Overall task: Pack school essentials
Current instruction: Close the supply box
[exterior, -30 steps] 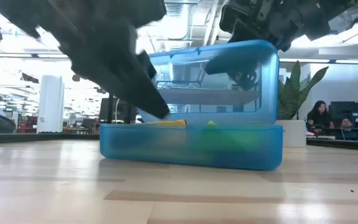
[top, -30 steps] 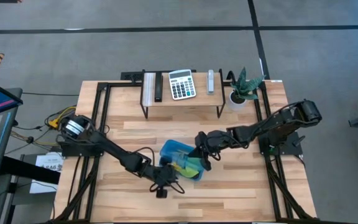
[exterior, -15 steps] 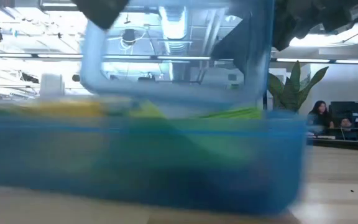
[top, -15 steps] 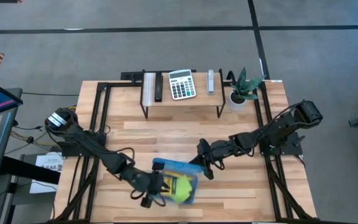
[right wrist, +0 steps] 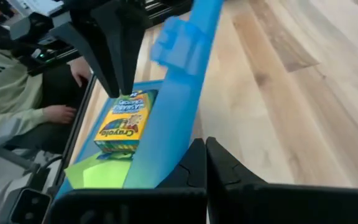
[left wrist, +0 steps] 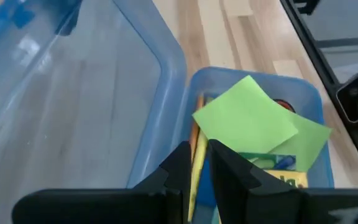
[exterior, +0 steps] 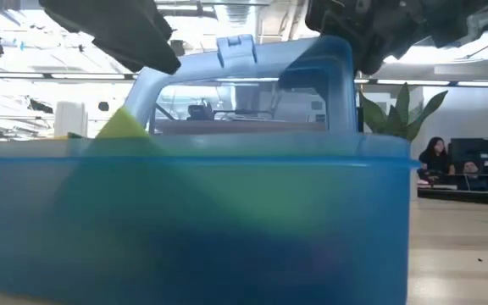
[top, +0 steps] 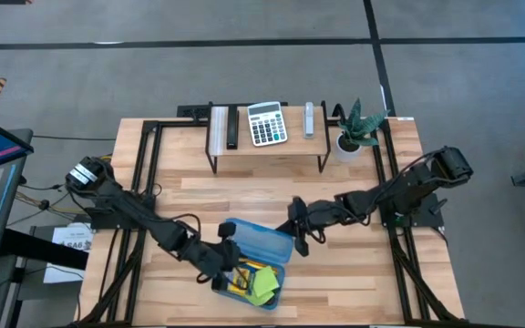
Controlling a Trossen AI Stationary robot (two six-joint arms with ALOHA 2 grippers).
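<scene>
Packing looks near complete, judged from contents on show. Blue plastic case [top: 252,264] sits at the near-centre of the wooden table [top: 354,191], close to the front edge, w/ its hinged lid [top: 264,242] raised. Inside, per left wrist view: lime-green sticky-note pad [left wrist: 248,119] lying on top, yellow pencils [left wrist: 197,155] along the case wall, crayon box [right wrist: 124,120] beside them, an orange-red bit [left wrist: 283,104] under the pad, poss. the scissors; a blue bit [left wrist: 283,162] also shows; neither can be confirmed. Left gripper [top: 224,266] is in the air above the open case, fingers [left wrist: 180,169] nearly shut, not gripping the rim. Right gripper [top: 295,233] is at the lid's far edge, clamped tight on or against the lid panel; exact bite not clear. No loose essentials seen on the bare table in high view. Calculator [top: 266,123] on the rear stand [top: 244,150] and potted plant [top: 354,128] stay out of the case, as they should. Outstanding, in my judgement: lower the lid and latch it; the pad sits high and may foul closure.
</scene>
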